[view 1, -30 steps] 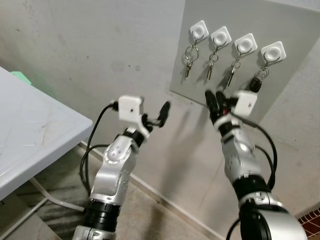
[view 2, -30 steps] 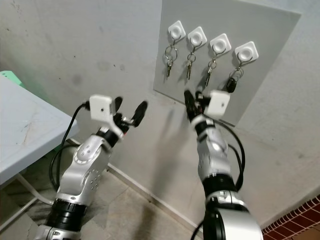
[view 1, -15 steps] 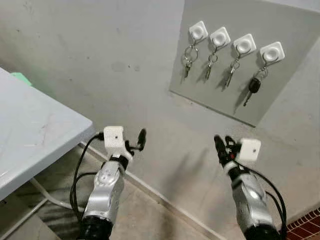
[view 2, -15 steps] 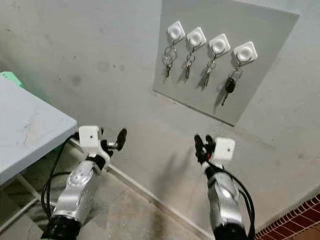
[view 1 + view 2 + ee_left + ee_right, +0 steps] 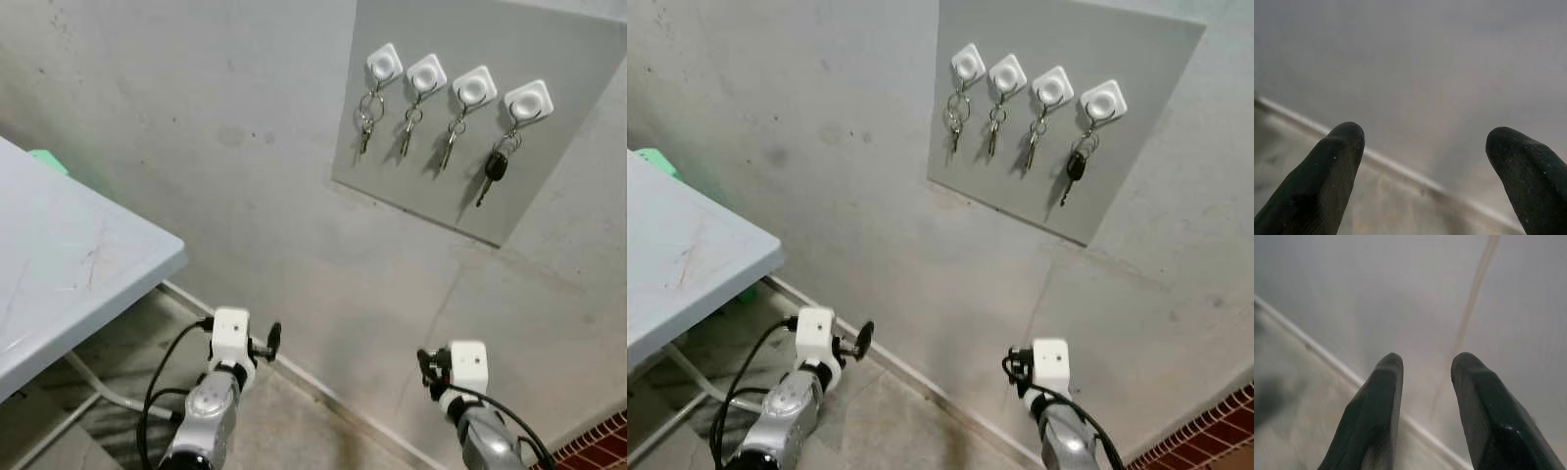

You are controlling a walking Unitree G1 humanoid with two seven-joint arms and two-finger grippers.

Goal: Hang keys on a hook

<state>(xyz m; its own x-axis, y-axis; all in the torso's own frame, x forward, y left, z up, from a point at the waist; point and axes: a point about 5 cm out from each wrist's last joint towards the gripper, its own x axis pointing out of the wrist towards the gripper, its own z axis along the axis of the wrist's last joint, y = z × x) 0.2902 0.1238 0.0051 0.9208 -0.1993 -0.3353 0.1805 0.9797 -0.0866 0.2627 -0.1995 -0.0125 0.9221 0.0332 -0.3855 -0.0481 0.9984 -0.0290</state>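
Up on the grey rectangular wall panel (image 5: 460, 117): four white square hooks (image 5: 385, 63), each with keys; black-headed car key (image 5: 495, 168) hanging from the hook farthest right on the panel. Well below the panel, near the wall's foot: left gripper (image 5: 1425, 147) with black fingers (image 5: 1337, 166) spread wide, empty; right gripper (image 5: 1425, 367) with fingers (image 5: 1383, 396) slightly parted, pinching nothing. Left of the panel, lower: pale grey table (image 5: 59, 255).

Our head stereo pair looks forward and down at the wall (image 5: 196, 117), sharing the key board (image 5: 549, 186) and table corner (image 5: 715, 264). Each wrist camera sights along its fingers, close to the wall's base strip (image 5: 1400, 169)
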